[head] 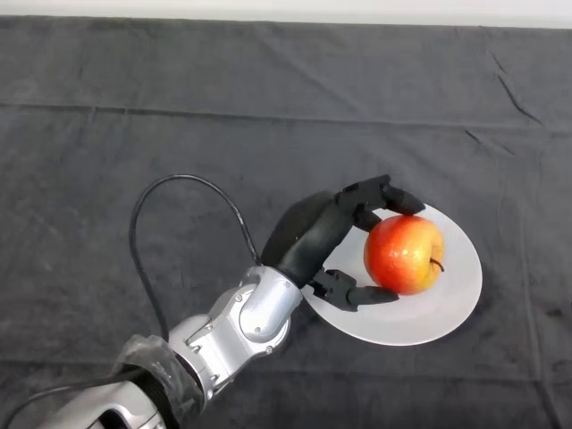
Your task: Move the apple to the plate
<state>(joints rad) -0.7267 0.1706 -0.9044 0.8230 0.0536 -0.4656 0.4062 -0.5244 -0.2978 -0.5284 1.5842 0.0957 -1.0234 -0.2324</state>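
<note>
I see the apple (404,254), red with a yellow blush across its top and upper right, its thin dark stem pointing out toward three o'clock. It sits over the white round plate (451,304), near the plate's centre, slightly toward twelve o'clock. The plate lies flat on the counter, right of the middle of my view, toward four o'clock. My robot hand (357,234) is curled round the apple from nine o'clock, fingers over its top, thumb beneath its lower left
</note>
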